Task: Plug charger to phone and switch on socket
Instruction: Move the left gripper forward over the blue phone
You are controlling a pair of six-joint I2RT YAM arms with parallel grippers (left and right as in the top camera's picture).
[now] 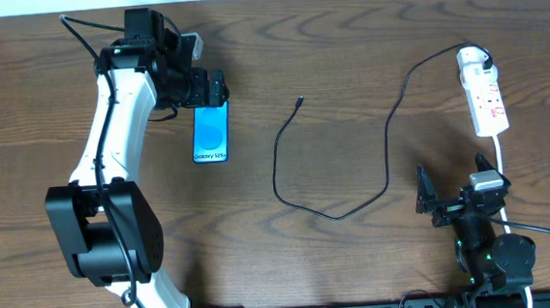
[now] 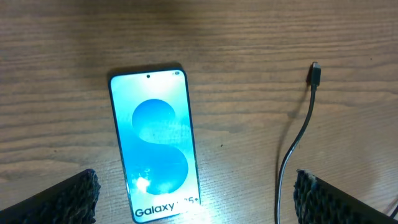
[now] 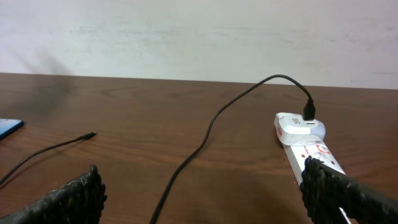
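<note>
While phone (image 1: 211,134) lies flat on desk (image 1: 345,42), left tool (image 1: 214,88) hangs at its end.
Fingers apart, empty; charger (image 2: 300,134) near phone, not touching.

Phone (image 2: 157,146) screen reads "Galaxy", then maybe "S25+"

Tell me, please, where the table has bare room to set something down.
Bare wood lies between the phone and the charger, and from its loop to the near edge. Crowded: the right side, around the socket, its cord and the right gripper.
</note>
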